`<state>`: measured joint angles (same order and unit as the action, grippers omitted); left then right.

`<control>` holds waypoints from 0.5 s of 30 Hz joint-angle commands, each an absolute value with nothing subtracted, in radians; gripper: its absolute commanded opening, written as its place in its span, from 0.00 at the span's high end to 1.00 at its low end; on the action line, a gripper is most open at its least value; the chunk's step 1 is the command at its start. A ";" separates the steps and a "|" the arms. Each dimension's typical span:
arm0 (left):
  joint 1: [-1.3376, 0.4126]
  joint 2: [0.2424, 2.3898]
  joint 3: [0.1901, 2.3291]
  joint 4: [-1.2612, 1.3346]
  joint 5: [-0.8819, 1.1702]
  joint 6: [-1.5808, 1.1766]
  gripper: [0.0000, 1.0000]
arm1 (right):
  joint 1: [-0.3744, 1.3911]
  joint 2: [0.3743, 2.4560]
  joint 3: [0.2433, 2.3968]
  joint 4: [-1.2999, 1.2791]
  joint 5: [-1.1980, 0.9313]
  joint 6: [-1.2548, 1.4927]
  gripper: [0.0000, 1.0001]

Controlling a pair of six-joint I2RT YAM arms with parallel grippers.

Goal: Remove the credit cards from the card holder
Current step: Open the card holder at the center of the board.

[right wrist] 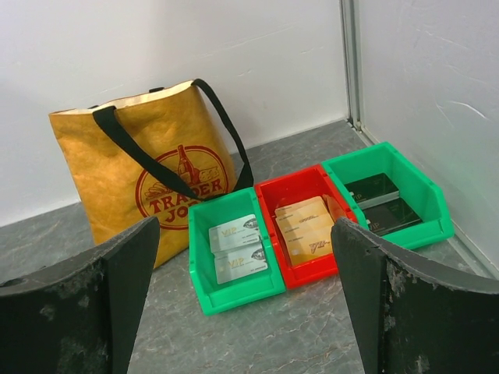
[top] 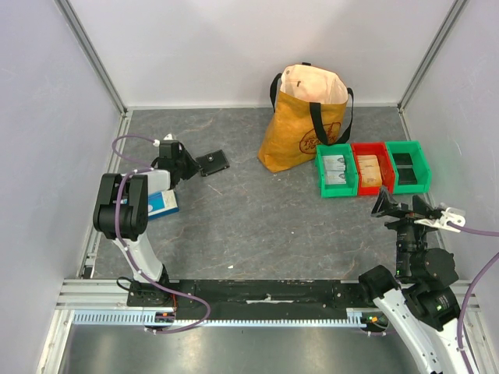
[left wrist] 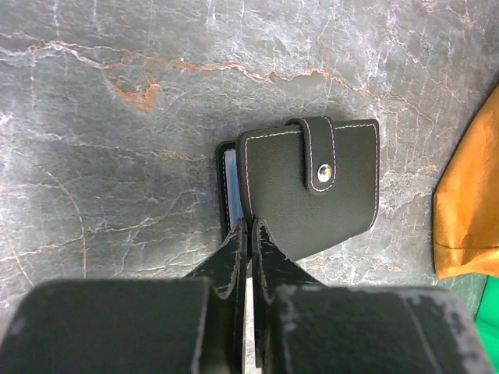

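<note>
Black card holder (left wrist: pixel 308 187) lies flat on surface (left wrist: pixel 117 117), far left, strap (left wrist: pixel 318 152) snapped. Left end effector (left wrist: pixel 249 230) pinched shut on its near edge; right end effector (right wrist: pixel 248 273) wide open, empty. Hold firm, unsnap strap before pulling credit cards (left wrist: pixel 228 183)

Pale walls (top: pixel 234 47) — grey marbled table (top: pixel 257 234)

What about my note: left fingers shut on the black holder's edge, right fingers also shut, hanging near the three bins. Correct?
Not quite: the right fingers are wide open, as the right wrist view shows. The rest stands: left fingers shut on the edge of the holder, right arm near the three bins.
</note>
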<state>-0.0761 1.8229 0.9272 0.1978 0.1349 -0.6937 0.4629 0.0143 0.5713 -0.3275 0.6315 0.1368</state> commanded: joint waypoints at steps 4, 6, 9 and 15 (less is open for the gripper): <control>-0.087 1.807 0.859 0.290 0.227 -0.690 0.98 | 0.469 0.006 0.606 -0.333 0.586 0.121 0.02; -0.101 1.822 0.871 0.290 0.262 -0.684 0.98 | 0.469 0.006 0.609 -0.334 0.571 0.120 0.02; -0.126 1.839 0.916 0.246 0.316 -0.651 0.98 | 0.469 0.006 0.607 -0.333 0.560 0.114 0.02; -0.205 1.853 1.049 0.052 0.449 -0.507 0.98 | 0.469 0.038 0.687 -0.417 0.552 0.139 0.02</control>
<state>-0.1486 1.8416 0.9543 0.1799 0.3164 -0.6407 0.4629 0.0147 0.5957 -0.3550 0.5724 0.1291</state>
